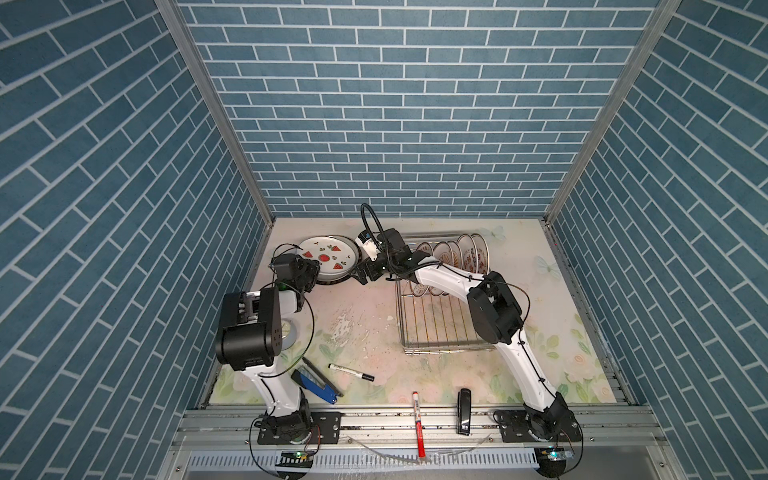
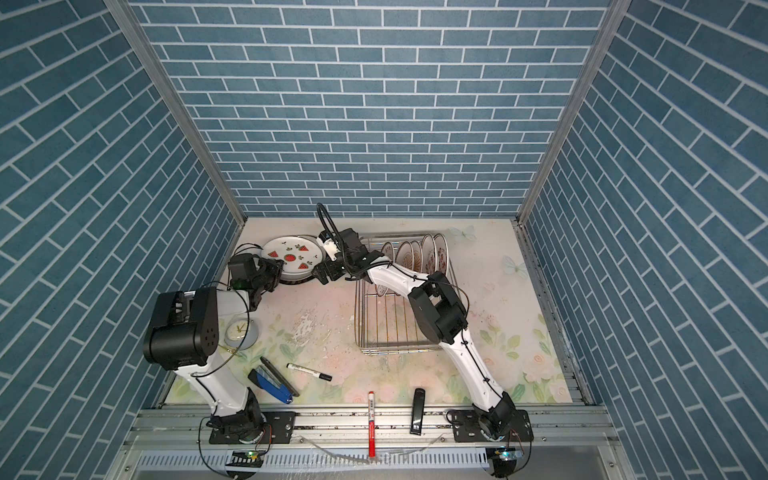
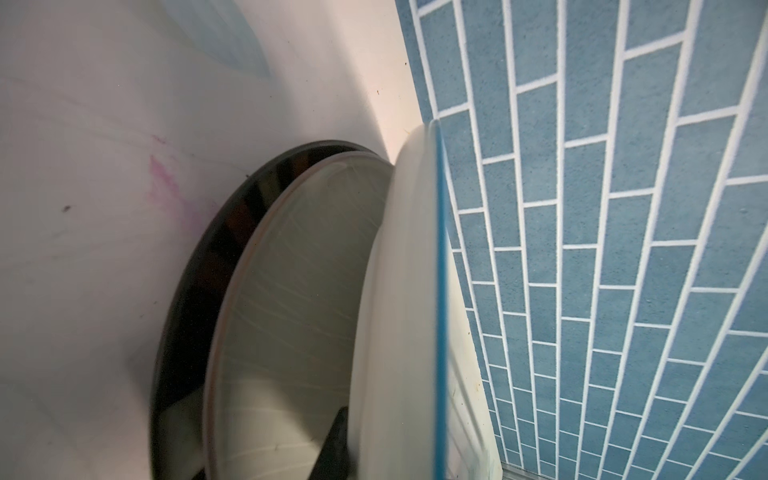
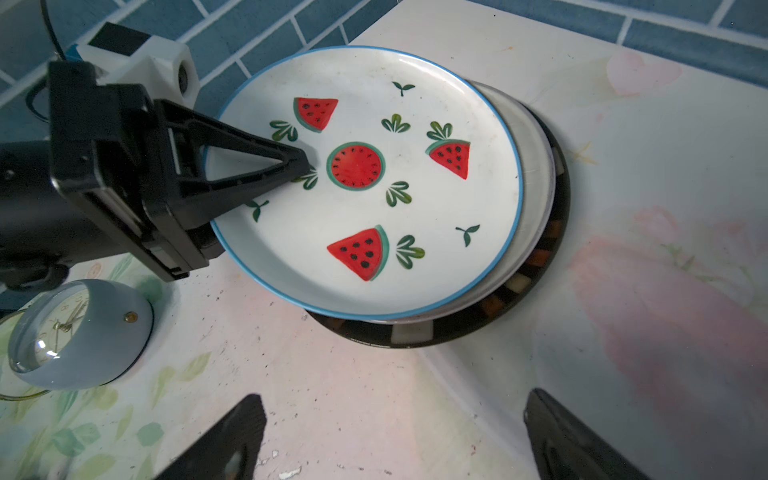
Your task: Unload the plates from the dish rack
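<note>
Left gripper [image 4: 305, 166] is at the rim of the watermelon plate [image 4: 374, 216]. Its fingers [image 4: 249, 166] are closed on that rim: the upper one lies flat on the plate's top face, the lower one is hidden underneath. The watermelon plate sits tilted on a stack at the far-left corner of the tabletop [image 1: 374, 324], with the gripped edge higher. Under it is a grey plate [image 4: 536, 199], offset a bit, and at the bottom a dark plate [image 4: 415, 332] with a checked rim. The left wrist view shows the white plate edge down its middle, with the grey plate [image 3: 299, 311] and dark plate [image 3: 199, 266] beside it.

Right gripper [image 1: 362, 276] hangs just beside the stack, on the side toward the rack [image 1: 440, 345], touching nothing. Its fingers [image 4: 232, 436] are spread wide and empty, with bare tabletop between them.

The rack is on the right half of the tabletop, and the right arm crosses over it. About five plates [image 1: 457, 253] stand upright in a row at its far end; the near part holds nothing. A clock [image 4: 83, 332] lies near the left arm, apart from the stack.
</note>
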You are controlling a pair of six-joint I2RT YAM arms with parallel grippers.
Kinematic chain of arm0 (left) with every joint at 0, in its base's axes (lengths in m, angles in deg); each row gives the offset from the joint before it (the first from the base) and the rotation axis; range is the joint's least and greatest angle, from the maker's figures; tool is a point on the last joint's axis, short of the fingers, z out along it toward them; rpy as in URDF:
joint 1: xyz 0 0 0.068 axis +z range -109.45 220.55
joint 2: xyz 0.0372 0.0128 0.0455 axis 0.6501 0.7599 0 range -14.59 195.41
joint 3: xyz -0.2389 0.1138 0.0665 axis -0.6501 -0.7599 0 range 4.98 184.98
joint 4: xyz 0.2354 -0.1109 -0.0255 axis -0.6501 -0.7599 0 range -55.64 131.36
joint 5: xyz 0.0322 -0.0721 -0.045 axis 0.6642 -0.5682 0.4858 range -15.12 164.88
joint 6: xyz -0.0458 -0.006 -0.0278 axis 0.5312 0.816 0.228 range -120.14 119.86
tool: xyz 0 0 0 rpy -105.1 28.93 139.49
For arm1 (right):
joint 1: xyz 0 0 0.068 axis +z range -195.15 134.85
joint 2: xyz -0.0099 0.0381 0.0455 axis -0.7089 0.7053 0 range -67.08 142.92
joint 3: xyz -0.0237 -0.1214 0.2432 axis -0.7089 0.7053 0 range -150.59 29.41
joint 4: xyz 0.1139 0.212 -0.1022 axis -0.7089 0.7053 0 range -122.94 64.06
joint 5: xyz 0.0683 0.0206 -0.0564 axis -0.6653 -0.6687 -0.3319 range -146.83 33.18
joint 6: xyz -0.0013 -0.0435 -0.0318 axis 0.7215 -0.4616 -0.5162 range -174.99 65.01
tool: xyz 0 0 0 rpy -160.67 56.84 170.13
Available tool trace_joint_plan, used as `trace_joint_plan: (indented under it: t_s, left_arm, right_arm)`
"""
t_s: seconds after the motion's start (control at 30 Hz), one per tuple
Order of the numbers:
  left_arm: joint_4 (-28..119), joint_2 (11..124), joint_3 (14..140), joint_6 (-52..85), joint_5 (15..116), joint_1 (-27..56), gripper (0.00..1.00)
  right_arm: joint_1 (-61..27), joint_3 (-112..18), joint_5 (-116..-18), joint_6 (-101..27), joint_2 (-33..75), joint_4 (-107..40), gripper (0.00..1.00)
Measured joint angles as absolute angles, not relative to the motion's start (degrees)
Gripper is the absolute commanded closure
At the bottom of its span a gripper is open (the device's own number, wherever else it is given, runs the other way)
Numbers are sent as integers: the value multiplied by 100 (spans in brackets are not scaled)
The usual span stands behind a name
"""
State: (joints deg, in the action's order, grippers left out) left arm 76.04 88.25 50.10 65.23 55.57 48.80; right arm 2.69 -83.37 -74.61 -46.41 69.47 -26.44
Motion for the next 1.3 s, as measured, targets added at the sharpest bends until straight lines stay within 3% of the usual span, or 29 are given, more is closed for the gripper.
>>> trace_joint_plan:
  t_s: [0.43, 1.3]
  left_arm:
    - [6559, 8828, 5603, 5930, 5589, 4878, 57]
    - [4747, 9217, 6674, 4875, 5952, 4871, 50]
  right_arm:
    - [269, -8339, -7461, -4641, 6947, -2628, 2]
    - [266, -8337, -7461, -4643, 6945, -2556, 2]
